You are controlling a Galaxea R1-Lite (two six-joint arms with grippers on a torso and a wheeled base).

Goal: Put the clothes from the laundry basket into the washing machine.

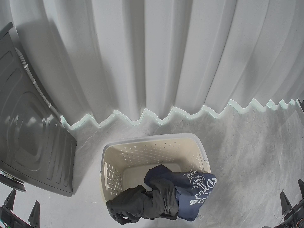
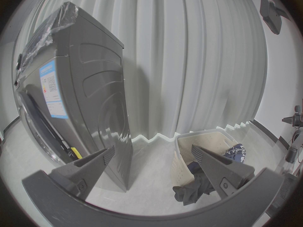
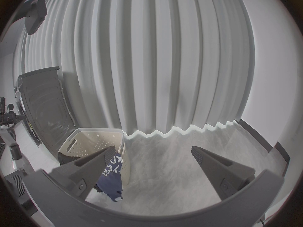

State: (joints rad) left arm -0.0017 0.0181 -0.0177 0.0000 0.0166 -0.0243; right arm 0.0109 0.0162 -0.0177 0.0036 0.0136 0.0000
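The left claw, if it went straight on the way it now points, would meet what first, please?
Probably the bare floor between washing machine and laundry basket, near the curtain; depth is unclear.

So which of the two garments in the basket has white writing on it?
The navy blue garment, hanging over the laundry basket's corner on the robot's right. The dark grey garment beside it is plain.

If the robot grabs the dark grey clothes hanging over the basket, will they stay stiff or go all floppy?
Probably floppy: the dark grey garment droops in folds over the rim of the laundry basket. Lifted, it would likely dangle and stretch out. It might drag the blue garment along, since the two overlap.
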